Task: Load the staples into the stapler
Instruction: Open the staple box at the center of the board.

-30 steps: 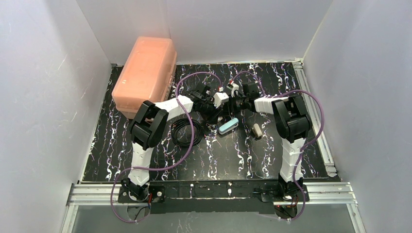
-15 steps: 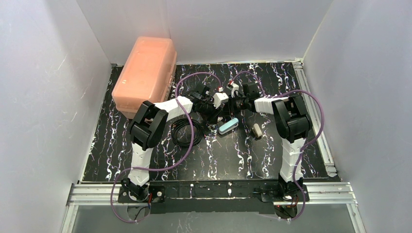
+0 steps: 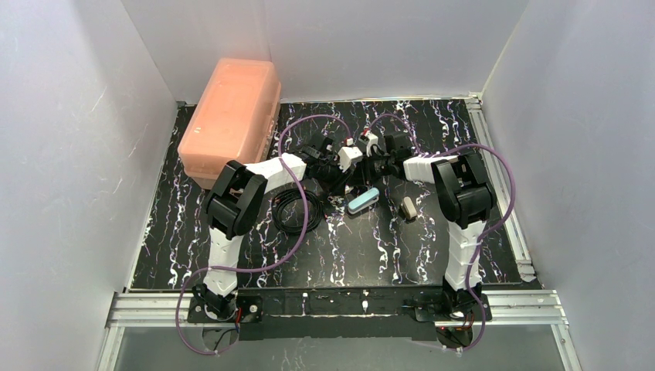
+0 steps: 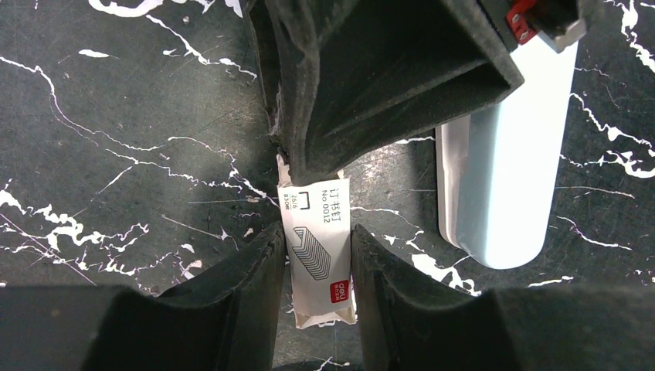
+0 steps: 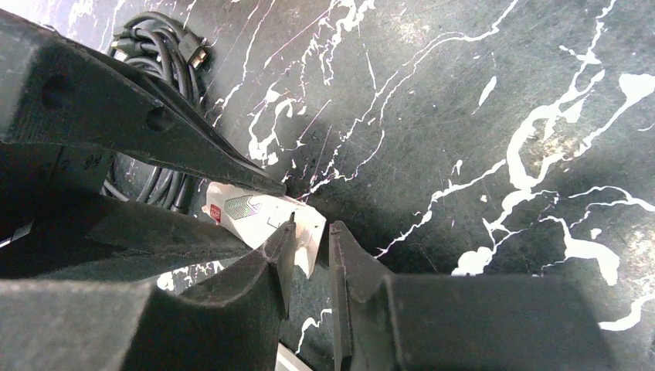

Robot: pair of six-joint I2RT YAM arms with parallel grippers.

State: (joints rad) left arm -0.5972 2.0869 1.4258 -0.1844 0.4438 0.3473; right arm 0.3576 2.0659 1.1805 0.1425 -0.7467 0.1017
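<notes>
Gripping the staples box [image 4: 317,259] by its sides in the nearly closed left pincer [image 4: 317,236], working at its far end with the narrowly parted right pincer [image 5: 311,228], hold there unclear, and leaving the stapler [image 4: 502,178] just beside on the table [image 4: 116,154], not yet loaded.

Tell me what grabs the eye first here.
A big salmon-pink plastic box sits at the far-left corner of the table. At mid-table the left end effector grips a small white staple box by its sides while the right end effector meets its end, a light-blue stapler lying beside them.
</notes>
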